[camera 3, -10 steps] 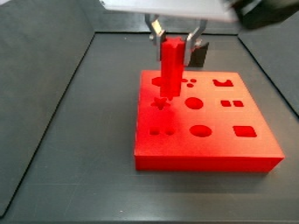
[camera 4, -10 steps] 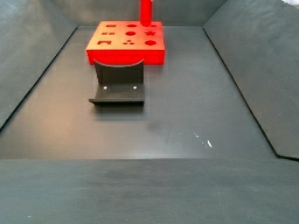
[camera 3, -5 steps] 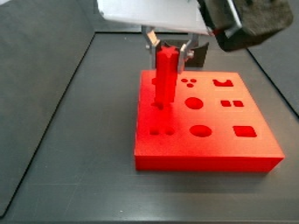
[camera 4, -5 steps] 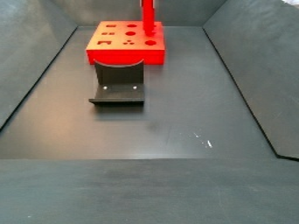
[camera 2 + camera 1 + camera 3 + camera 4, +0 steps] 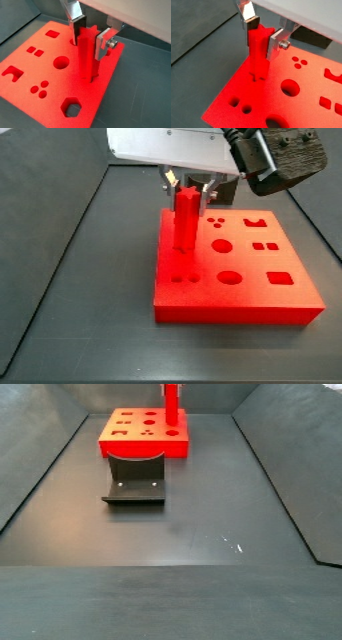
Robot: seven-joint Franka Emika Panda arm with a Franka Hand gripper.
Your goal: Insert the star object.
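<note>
The star object (image 5: 185, 218), a long slim red peg, stands upright with its lower end at the star-shaped hole near the left edge of the flat red block (image 5: 254, 278). My gripper (image 5: 189, 184) is shut on the peg's upper end. In both wrist views the silver fingers (image 5: 278, 42) (image 5: 105, 42) press the peg (image 5: 256, 52) (image 5: 87, 57) from two sides, over the block (image 5: 304, 107) (image 5: 40, 75). In a side view the peg (image 5: 171, 402) rises from the block (image 5: 143, 444) at the far end, and the gripper is cut off above.
The dark fixture (image 5: 134, 481) stands on the grey floor just in front of the block. Sloped dark walls (image 5: 287, 474) bound the floor on both sides. The block shows several other shaped holes (image 5: 230, 278).
My gripper has moved down with the peg. The peg's top sits lower and its lower end has sunk at the star hole.
</note>
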